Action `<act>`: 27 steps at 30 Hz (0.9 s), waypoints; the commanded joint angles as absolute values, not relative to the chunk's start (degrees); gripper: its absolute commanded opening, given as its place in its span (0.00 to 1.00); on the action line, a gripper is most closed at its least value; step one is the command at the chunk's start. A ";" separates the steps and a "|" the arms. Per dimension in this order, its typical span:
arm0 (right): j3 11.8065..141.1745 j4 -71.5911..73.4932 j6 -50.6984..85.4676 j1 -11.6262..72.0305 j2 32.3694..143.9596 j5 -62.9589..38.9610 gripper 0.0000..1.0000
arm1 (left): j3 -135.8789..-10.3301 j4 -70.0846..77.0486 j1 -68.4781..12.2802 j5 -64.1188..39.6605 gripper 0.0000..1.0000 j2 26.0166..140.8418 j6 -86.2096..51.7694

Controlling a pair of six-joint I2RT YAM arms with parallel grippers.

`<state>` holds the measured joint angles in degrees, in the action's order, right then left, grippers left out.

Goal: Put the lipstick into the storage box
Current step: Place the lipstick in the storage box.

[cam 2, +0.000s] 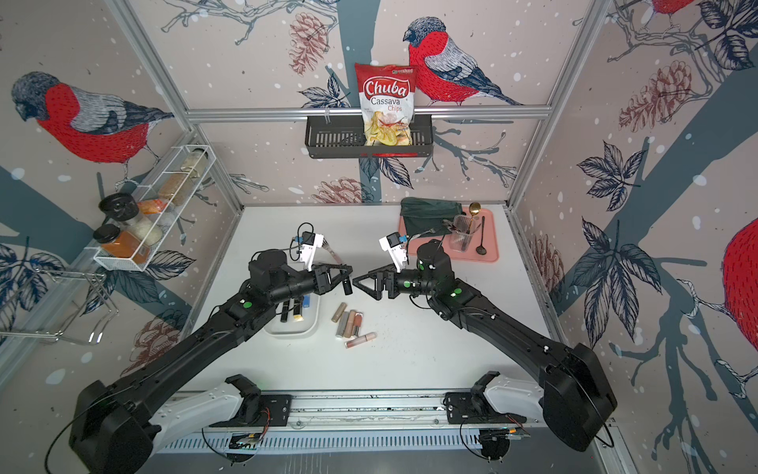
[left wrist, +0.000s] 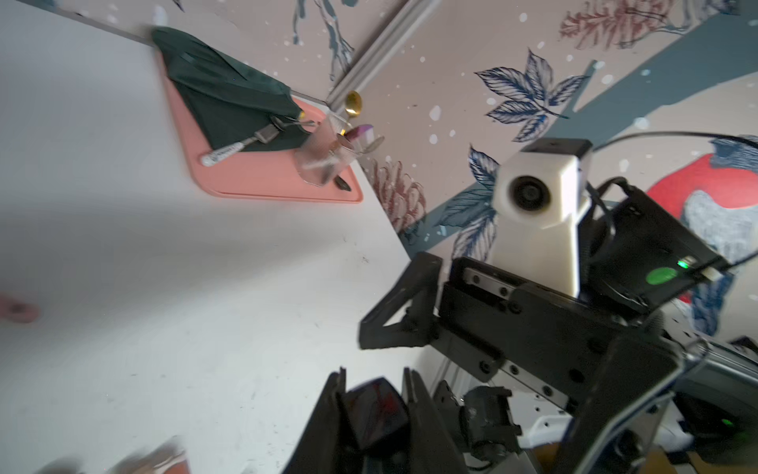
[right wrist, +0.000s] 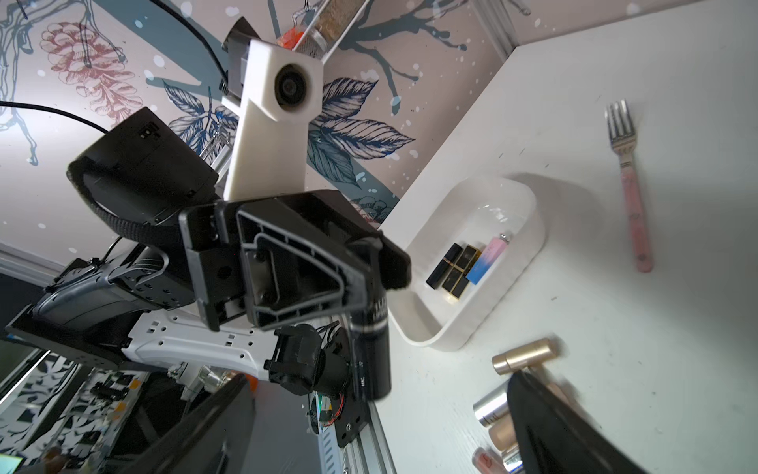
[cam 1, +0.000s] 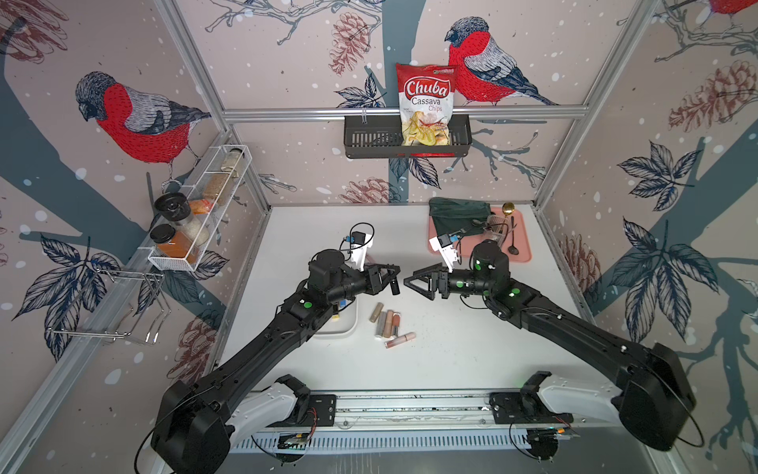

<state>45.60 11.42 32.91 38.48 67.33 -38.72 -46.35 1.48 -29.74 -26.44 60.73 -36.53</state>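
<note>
The left claw (cam 1: 393, 274) is clenched on a black lipstick (cam 1: 395, 288), held off the table (cam 1: 451, 349) just beside the box (right wrist: 504, 295). The right claw (cam 1: 410, 280) stands released and empty, beyond the lipstick from the box.

Left pincer (cam 1: 394, 280) clamped; right pincer (cam 1: 413, 278) agape.

The left arm (cam 2: 213, 328) overhangs the storage box (cam 2: 307, 325); lipstick tubes (cam 2: 349, 322) lie just beside.

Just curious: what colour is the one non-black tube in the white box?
The lipstick tube fades pink to blue; clearest in the right wrist view.
</note>
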 commanded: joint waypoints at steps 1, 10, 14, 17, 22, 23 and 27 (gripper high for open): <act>43.65 9.23 31.65 37.37 64.49 -34.26 1.00 | -50.07 -17.86 -26.43 -15.99 0.06 60.45 -27.20; 39.84 5.62 29.95 37.31 62.54 -29.35 1.00 | -53.94 -32.10 -16.91 -1.23 0.06 66.85 -14.46; 39.71 5.63 29.75 38.59 63.28 -28.19 1.00 | -51.91 -30.02 -15.89 -1.21 0.05 71.14 -14.65; 39.65 5.21 29.14 39.87 63.93 -27.02 1.00 | -49.70 -26.70 -15.89 -3.76 0.04 73.95 -16.09; 39.25 5.13 29.16 41.26 64.75 -26.01 1.00 | -46.86 -21.10 -15.87 -8.81 0.03 76.67 -19.10; 39.13 5.35 29.29 41.49 64.81 -25.86 1.00 | -46.57 -20.13 -15.84 -9.33 0.03 76.88 -19.69; 38.94 5.28 29.04 42.61 65.37 -24.45 1.00 | -45.92 -17.85 -15.91 -11.26 0.03 78.15 -20.64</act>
<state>39.09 5.10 29.89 42.11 65.06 -25.91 -46.19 -21.96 -15.97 -8.71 77.60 -19.42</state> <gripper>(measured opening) 0.999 0.236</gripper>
